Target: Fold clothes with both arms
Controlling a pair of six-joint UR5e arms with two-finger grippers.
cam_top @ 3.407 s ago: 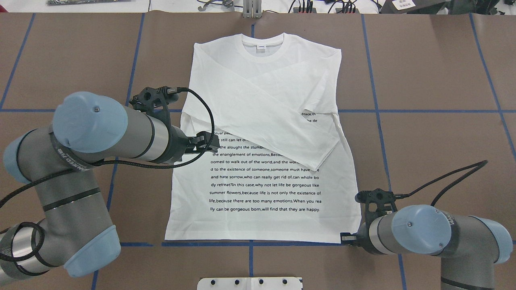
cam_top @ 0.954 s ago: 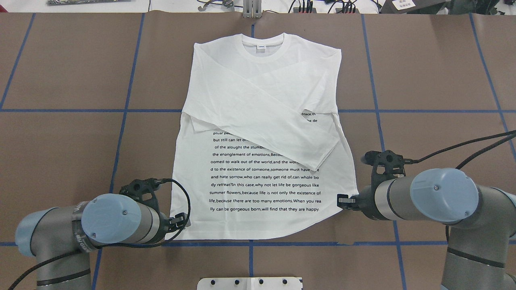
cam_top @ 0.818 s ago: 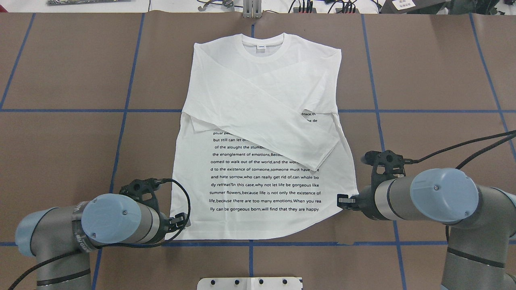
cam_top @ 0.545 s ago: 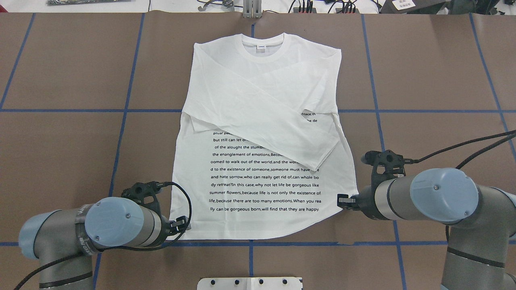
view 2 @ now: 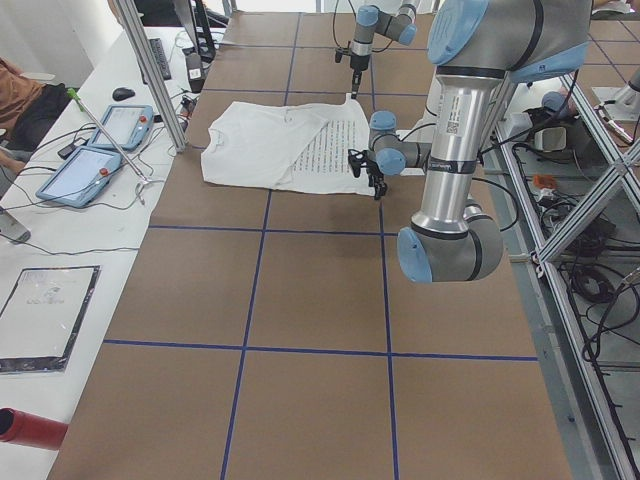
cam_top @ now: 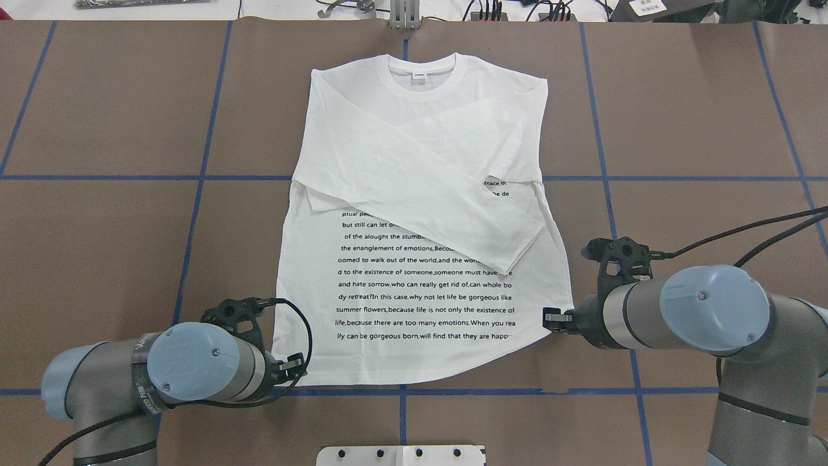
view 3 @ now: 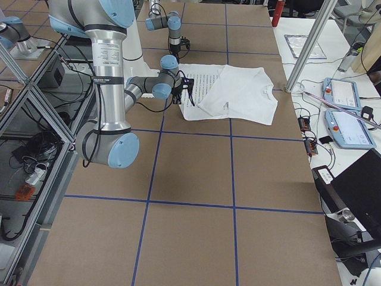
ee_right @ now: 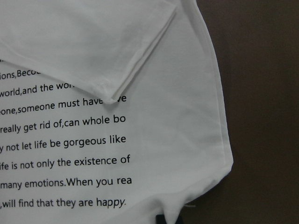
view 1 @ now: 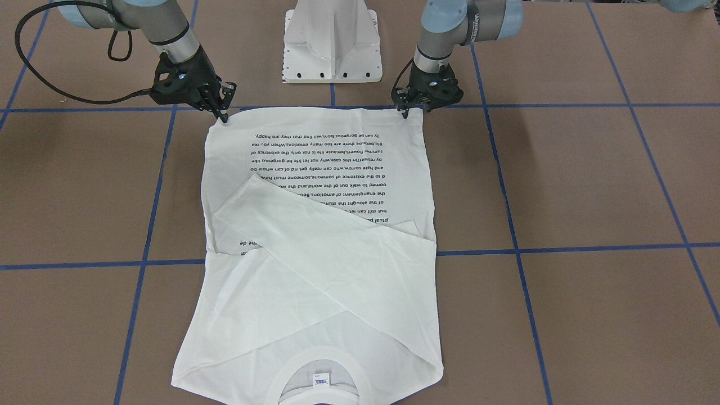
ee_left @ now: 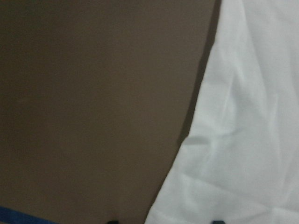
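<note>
- You've got the shirt (cam_top: 420, 349) flat on the counter (cam_top: 97, 246), print side up. The collar (cam_top: 424, 68) is on the far side from the robot and the hem is on the near side.
- The sleeves (cam_top: 401, 162) are folded across the chest and cross each other. The top one's cuff (cam_top: 517, 252) lies over the upper lines of the printed text (cam_top: 427, 298).
- The right fingers (cam_top: 551, 318) are clamped together on the hem corner on that side. In your right wrist view the cloth puckers into them at the bottom edge.
- That corner sits off the blue tape line (cam_top: 453, 391), so the hem curves from the line up to the fingers.
- The left fingers (cam_top: 297, 366) are at the other hem corner, and they're apart. Your left wrist view shows two tips at the bottom edge with the cloth corner between them. I can't tell whether they touch the cloth.
- That corner lies flat on the counter, just beside the tape line.
- The left arm (cam_top: 194, 369) and right arm (cam_top: 679, 310) both come in low from the robot's side, one at each end of the hem.
</note>
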